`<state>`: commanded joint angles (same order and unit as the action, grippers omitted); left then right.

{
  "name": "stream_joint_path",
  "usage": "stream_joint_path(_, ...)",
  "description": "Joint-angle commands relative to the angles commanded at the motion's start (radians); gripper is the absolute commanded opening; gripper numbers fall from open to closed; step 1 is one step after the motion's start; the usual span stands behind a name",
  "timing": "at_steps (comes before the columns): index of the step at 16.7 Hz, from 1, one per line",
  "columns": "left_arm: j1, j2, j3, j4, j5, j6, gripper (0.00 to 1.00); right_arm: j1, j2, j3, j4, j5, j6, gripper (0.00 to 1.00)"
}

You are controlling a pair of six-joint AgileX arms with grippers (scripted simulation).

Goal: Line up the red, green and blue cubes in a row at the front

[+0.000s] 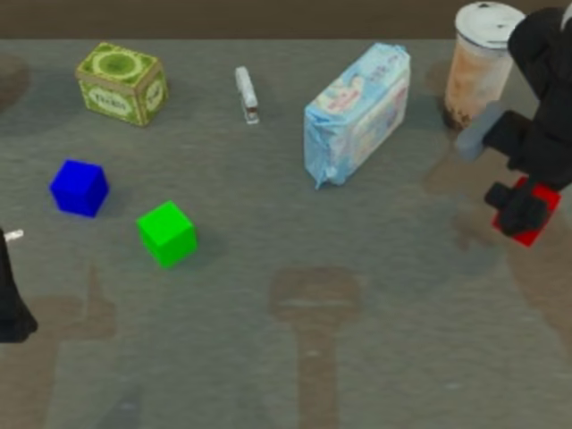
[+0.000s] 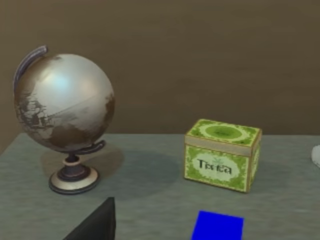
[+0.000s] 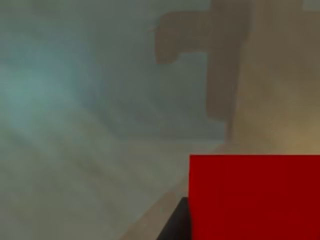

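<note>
The red cube (image 1: 540, 207) sits near the table's right edge, with my right gripper (image 1: 521, 211) down over it and shut on it. In the right wrist view the red cube (image 3: 255, 197) fills the near corner, and one dark finger (image 3: 175, 225) presses against its side. The blue cube (image 1: 79, 187) and the green cube (image 1: 166, 232) rest on the table at the left, apart from each other. My left arm (image 1: 11, 308) is parked at the left edge; its wrist view shows one dark finger (image 2: 97, 225) set wide and the blue cube (image 2: 218, 226) ahead.
A green-and-cream tin box (image 1: 121, 82) stands at the back left and a stapler (image 1: 247, 94) lies behind centre. A blue wipes pack (image 1: 357, 112) and a lidded drink cup (image 1: 479, 63) are at the back right. A globe (image 2: 62, 115) stands off the far left.
</note>
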<state>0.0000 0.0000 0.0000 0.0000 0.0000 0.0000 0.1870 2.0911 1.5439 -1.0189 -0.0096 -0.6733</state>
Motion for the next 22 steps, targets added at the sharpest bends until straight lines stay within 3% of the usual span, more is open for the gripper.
stream_joint_path(7, 0.000, 0.000, 0.000, 0.000, 0.000, 0.000, 1.00, -0.001, -0.024, 0.032, -0.050, 0.000, 0.002, 0.00)
stream_joint_path(10, 0.000, 0.000, 0.000, 0.000, 0.000, 0.000, 1.00, 0.067, 0.003, 0.079, -0.072, 0.000, 0.009, 0.00)
stream_joint_path(22, 0.000, 0.000, 0.000, 0.000, 0.000, 0.000, 1.00, 0.777, 0.201, 0.462, -0.262, -0.002, 0.122, 0.00)
